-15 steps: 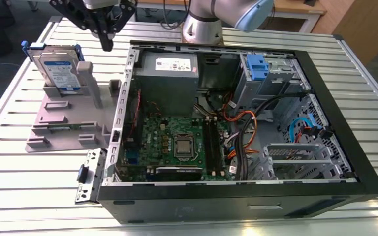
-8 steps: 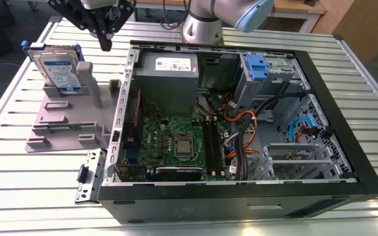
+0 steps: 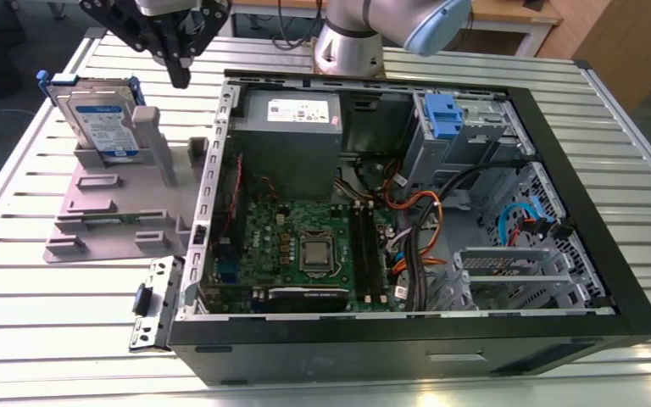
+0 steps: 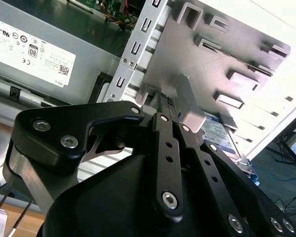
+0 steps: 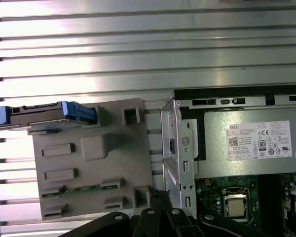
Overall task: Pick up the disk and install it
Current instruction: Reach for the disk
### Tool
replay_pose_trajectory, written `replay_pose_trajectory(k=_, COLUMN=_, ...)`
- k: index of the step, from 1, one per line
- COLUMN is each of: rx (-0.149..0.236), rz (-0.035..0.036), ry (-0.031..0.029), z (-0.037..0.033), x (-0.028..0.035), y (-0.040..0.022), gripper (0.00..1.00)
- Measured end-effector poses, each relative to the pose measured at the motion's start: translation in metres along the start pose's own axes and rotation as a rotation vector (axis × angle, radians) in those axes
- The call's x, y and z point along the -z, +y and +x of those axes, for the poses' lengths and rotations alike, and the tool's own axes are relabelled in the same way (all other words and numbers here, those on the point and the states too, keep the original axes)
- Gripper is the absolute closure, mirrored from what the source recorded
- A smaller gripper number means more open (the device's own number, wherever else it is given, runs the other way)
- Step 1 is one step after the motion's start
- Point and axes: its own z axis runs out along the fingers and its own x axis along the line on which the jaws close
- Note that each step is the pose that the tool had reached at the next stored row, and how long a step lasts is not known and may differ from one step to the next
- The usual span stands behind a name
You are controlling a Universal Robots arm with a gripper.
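Observation:
The disk (image 3: 99,119) is a silver drive with a white-and-blue label in a blue frame. It stands upright at the back of the grey plastic stand (image 3: 111,216), at the exterior view's left. It appears edge-on in the first wrist view (image 5: 44,114), and its label peeks out past the stand in the second wrist view (image 4: 219,134). My black gripper (image 3: 179,78) hangs shut and empty, above and just to the exterior view's right of the disk, between the stand and the computer case. Its fingers meet at the tips in both wrist views (image 4: 165,101) (image 5: 155,195).
The open black computer case (image 3: 580,178) lies on the slatted metal table (image 3: 31,297), right of the stand. Inside are a grey power supply (image 3: 292,114), a motherboard (image 3: 303,246), orange and black cables, and a drive bay with a blue bracket (image 3: 444,114). The arm's base (image 3: 354,42) stands behind the case.

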Motion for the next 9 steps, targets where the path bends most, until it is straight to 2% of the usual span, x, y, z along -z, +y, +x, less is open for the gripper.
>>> replay_pose_trajectory(k=9, rx=0.0, rz=0.0, ry=0.0, z=0.0027, x=0.0001, y=-0.0002, gripper=0.9)
